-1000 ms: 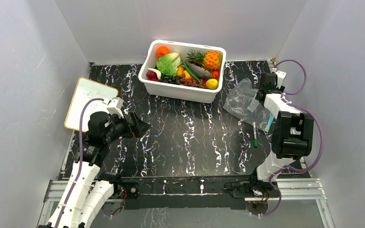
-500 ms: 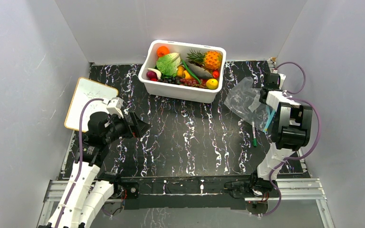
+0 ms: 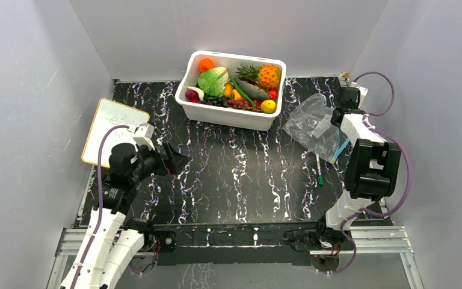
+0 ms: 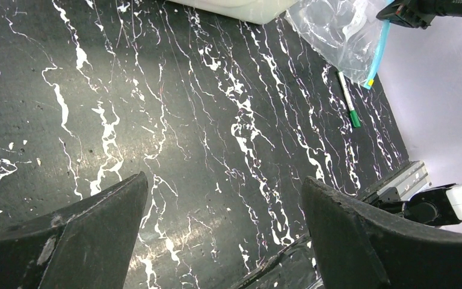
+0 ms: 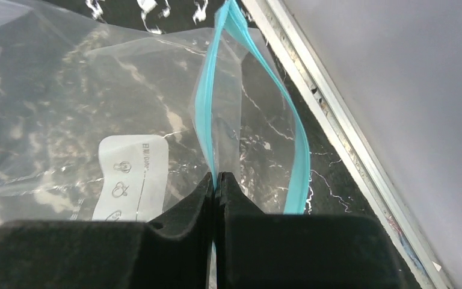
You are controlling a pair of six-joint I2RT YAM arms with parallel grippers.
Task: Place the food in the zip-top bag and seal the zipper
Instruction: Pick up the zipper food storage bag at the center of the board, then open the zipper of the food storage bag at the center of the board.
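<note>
The clear zip-top bag (image 3: 310, 123) lies at the right of the table, its mouth gaping. Its teal zipper (image 5: 304, 156) splits into two strips. My right gripper (image 5: 216, 179) is shut on one of those strips, which runs up between the pressed fingertips. In the top view the right gripper (image 3: 339, 120) sits at the bag's right edge. The food (image 3: 234, 90), with an orange pineapple (image 3: 269, 75), fills the white tub (image 3: 225, 114) at the back. My left gripper (image 3: 177, 159) hovers open over bare table at the left, nothing between its fingers (image 4: 114, 205).
A green-capped marker (image 3: 319, 171) lies on the table just near of the bag. A small whiteboard (image 3: 114, 129) leans at the far left edge. The table's metal side rail (image 5: 337, 138) runs close beside the bag.
My right gripper has closed onto the zipper strip and the arm shifted slightly back and right, pulling the bag's edge with it. The left arm has barely moved.
</note>
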